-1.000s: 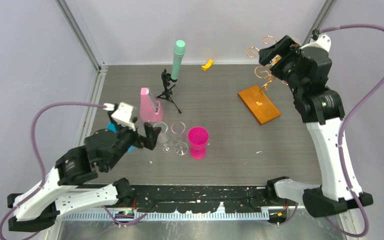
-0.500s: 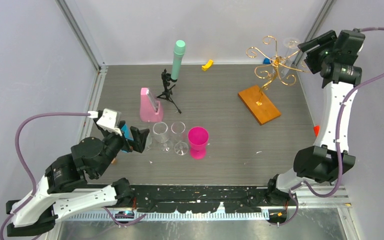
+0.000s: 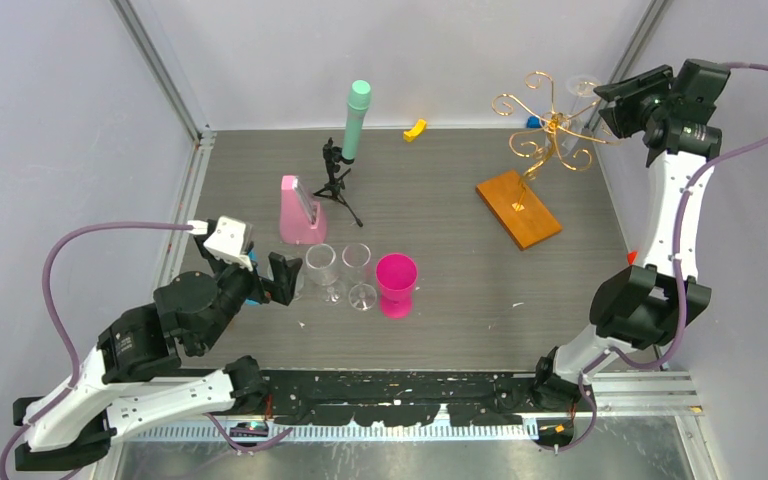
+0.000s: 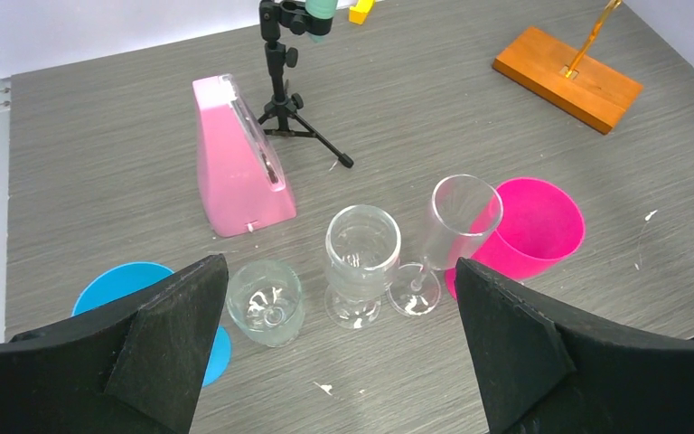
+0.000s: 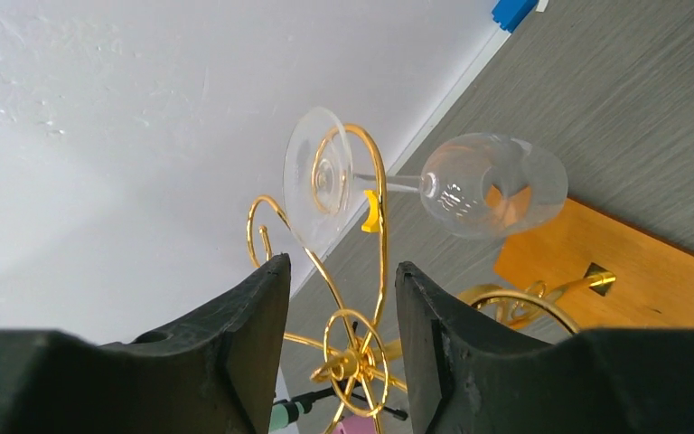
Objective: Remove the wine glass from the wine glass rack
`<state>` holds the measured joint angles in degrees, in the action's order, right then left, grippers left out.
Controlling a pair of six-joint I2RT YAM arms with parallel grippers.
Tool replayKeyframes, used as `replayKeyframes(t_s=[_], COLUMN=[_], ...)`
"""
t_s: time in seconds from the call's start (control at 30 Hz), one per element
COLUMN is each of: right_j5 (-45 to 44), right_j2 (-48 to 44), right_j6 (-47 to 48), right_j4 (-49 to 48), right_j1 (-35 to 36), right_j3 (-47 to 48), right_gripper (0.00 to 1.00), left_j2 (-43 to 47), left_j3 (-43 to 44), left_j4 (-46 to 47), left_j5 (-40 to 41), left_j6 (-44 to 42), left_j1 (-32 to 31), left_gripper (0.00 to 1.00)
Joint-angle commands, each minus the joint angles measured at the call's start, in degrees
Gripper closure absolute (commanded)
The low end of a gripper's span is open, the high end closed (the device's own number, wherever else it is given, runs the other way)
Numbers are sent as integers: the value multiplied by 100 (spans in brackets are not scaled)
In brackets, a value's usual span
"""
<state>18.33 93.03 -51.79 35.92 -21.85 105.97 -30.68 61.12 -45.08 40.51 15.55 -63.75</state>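
Observation:
The wine glass rack (image 3: 550, 130), gold wire scrolls on an orange-brown wooden base (image 3: 518, 207), stands at the back right. A clear wine glass (image 3: 582, 95) hangs from one scroll arm on its far right side. In the right wrist view the glass's foot (image 5: 316, 176) sits in a gold curl and its bowl (image 5: 492, 185) hangs free. My right gripper (image 3: 612, 105) is open, raised just right of the rack, apart from the glass; its view (image 5: 343, 280) frames the rack's hub (image 5: 354, 348). My left gripper (image 3: 285, 278) is open and empty at the front left.
Three clear glasses (image 4: 265, 301) (image 4: 361, 262) (image 4: 456, 231) and a pink cup (image 4: 533, 226) stand in front of the left gripper (image 4: 339, 344). A blue disc (image 4: 126, 285) lies under the left gripper; a pink wedge (image 3: 300, 212), black mini tripod (image 3: 335, 180) with a green microphone, and a yellow piece (image 3: 415, 129) lie behind.
My right arm has swung from over the rack to its right side and come down, uncovering the rack and glass. My left gripper has drawn back a little from the clear glasses.

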Motion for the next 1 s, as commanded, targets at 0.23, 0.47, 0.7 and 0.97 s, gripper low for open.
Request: replayKeyframes(t_s=[0.23,0.47,0.7,0.97], right_j5=[164,217,502,841], right_j2=[364,568,768,855], right_j6=[-611,-753,-1008,-1163], right_j4=[-1001,-1306,-1854,-2223], right_j1=[-26,-23,-27,-27], right_j3=[260,204,33,-139], right_gripper=[57,69,75,73], left_j2=[-83,-89,-97,-66], left_j3=[17,37,58,58], left_j4=[208,193,145,77], left_j5=[233,247,252,262], left_j6=[-245,-229,-194,-128], left_j1=[4,3,3,2], left_gripper=[0,0,0,0])
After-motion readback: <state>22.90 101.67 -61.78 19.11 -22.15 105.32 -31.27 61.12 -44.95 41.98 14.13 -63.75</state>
